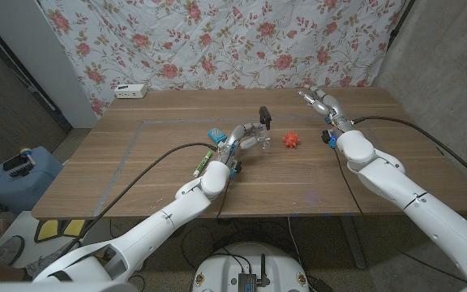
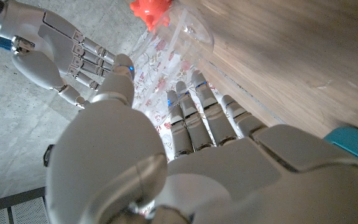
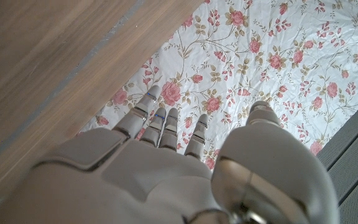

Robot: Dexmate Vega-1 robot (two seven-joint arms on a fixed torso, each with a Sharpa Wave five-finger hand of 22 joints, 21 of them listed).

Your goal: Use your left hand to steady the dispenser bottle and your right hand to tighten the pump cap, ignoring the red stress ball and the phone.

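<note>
Clear plastic: the dispenser bottle (image 1: pixel 259 136) stands near the middle of the wooden table (image 1: pixel 136 170), see-through, with a black pump cap (image 1: pixel 265 117) on top; whether anything is inside it cannot be told.
Left hand: the left hand (image 1: pixel 243 139) is at the bottle's side, its fingers (image 2: pixel 197 112) reaching along the clear wall in the left wrist view, seemingly closing round it (a firm clasp is not plain), which suits its job of holding the bottle steady.
Right hand: the right hand (image 1: pixel 321 102) hangs raised over the table's far right part, well apart from the cap, fingers (image 3: pixel 160 121) stretched out and apart, holding nothing.
Step in hand: judged, the bracing is being set up and the twisting of the cap is not yet begun.
Stress ball: the red stress ball (image 1: pixel 290 141) lies just beside the bottle on its right, between bottle and right arm, so a reach for the cap could brush it.
Other things: a small teal item (image 1: pixel 215 134) lies left of the left hand; a white box (image 1: pixel 130 90) sits at the far edge.
</note>
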